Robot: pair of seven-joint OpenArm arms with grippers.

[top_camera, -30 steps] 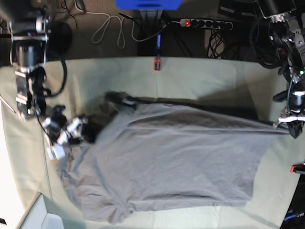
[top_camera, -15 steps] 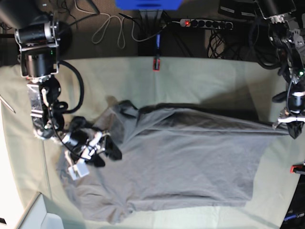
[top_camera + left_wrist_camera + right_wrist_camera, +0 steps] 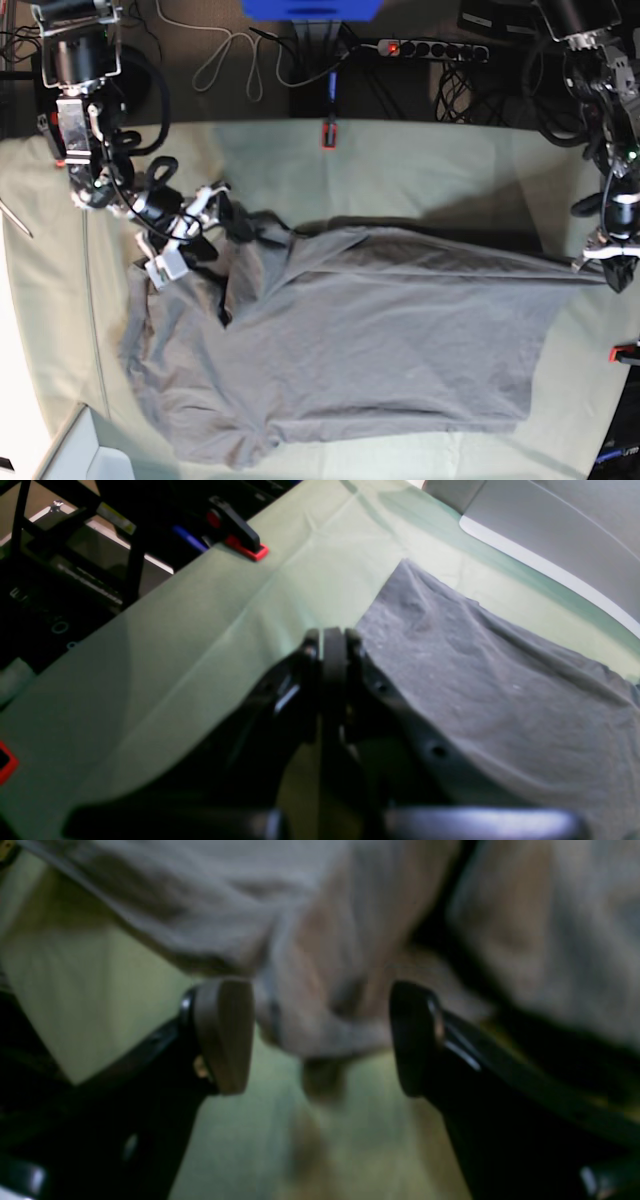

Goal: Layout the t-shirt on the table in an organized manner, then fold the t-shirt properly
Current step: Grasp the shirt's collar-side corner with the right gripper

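Grey t-shirt [image 3: 340,345] lies spread across the mint-green surface [image 3: 420,165], mostly flat, rumpled at centre left of the base view. Left gripper [image 3: 610,262], at the right edge, is clamped on the shirt's corner. Right gripper [image 3: 195,232], upper left, stands wide open, a fabric fold between its fingers [image 3: 222,1035]. Laying-out seems in hand; next likely calls for closing there and drawing that bunched part outward.

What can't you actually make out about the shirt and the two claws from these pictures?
- Right wrist view: blur hides which part of the t-shirt sits between the open right gripper fingers.
- Left wrist view: the shut left gripper covers the hem; fabric between its fingers cannot be confirmed.
- Base view: neck label not visible, collar bunched beside the right gripper.
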